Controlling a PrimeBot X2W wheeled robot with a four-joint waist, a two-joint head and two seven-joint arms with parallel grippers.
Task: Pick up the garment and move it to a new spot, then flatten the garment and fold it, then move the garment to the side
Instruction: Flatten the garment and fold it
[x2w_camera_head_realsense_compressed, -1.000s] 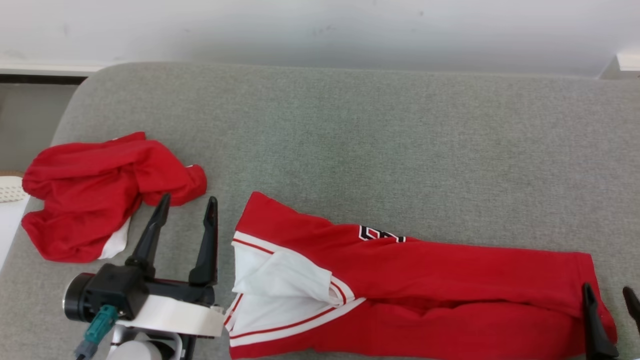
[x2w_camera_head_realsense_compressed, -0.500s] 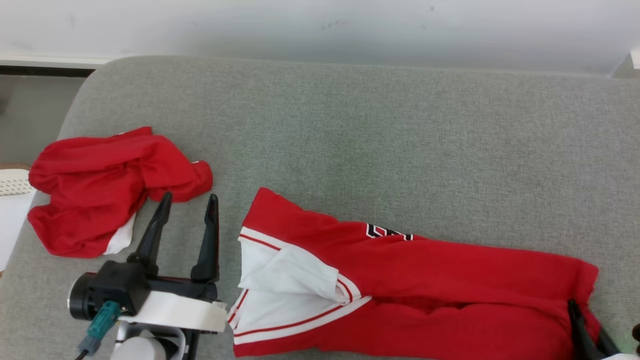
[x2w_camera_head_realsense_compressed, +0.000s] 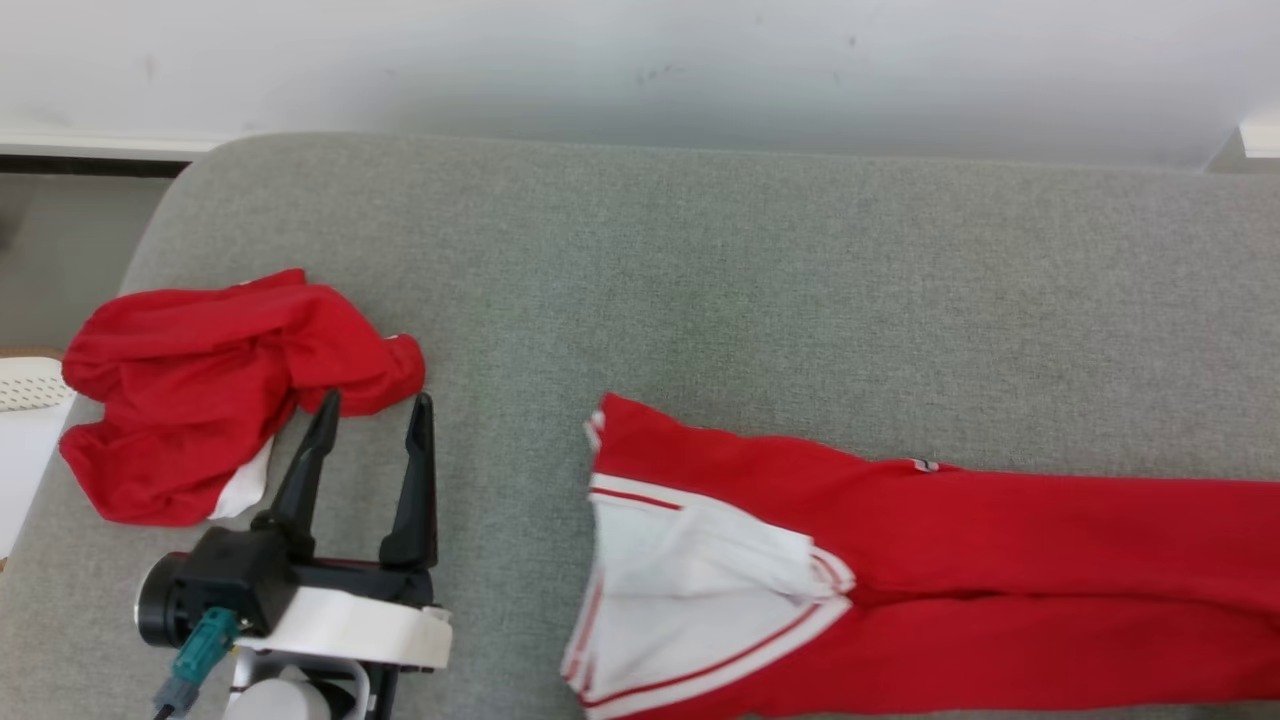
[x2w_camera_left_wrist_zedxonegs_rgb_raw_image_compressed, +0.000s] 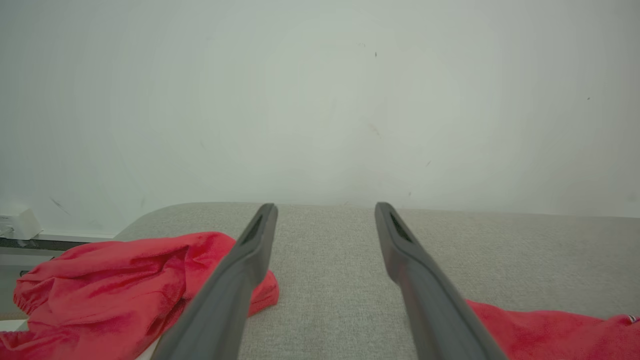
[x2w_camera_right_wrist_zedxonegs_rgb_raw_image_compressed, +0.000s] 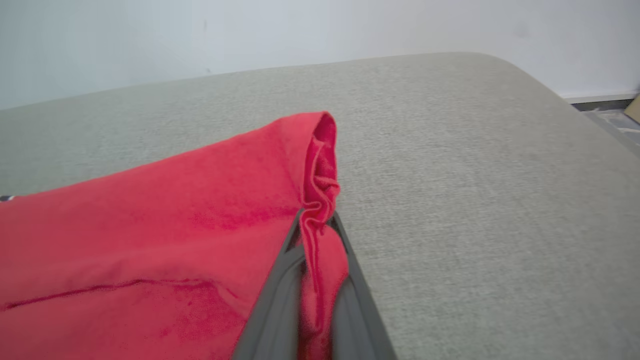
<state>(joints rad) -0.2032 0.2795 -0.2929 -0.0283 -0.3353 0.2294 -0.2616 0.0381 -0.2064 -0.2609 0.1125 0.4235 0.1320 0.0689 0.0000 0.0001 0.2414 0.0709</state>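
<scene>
The garment (x2w_camera_head_realsense_compressed: 950, 540), a red jersey with a white inside and striped trim, lies stretched across the grey sofa (x2w_camera_head_realsense_compressed: 760, 290), neck end toward the middle and hem end running off the right edge. In the right wrist view my right gripper (x2w_camera_right_wrist_zedxonegs_rgb_raw_image_compressed: 316, 220) is shut on the bunched red hem of the garment (x2w_camera_right_wrist_zedxonegs_rgb_raw_image_compressed: 175, 225), the cloth pinched between both fingers. My left gripper (x2w_camera_head_realsense_compressed: 375, 400) stands open over bare cushion, left of the striped neck end and touching nothing. Its two fingers are spread apart in the left wrist view (x2w_camera_left_wrist_zedxonegs_rgb_raw_image_compressed: 322, 207), with a corner of the garment (x2w_camera_left_wrist_zedxonegs_rgb_raw_image_compressed: 550, 330) at the lower right.
A second, crumpled red garment (x2w_camera_head_realsense_compressed: 220, 390) lies on the sofa's left end, just beyond my left fingertips, its heap (x2w_camera_left_wrist_zedxonegs_rgb_raw_image_compressed: 110, 280) also at the lower left. A white perforated object (x2w_camera_head_realsense_compressed: 25, 400) sits past the left edge. A pale wall backs the sofa.
The right gripper shut on the jersey hem and pulled it right, out of the head view. The garment slid right, opening a gap beside the still left gripper.
</scene>
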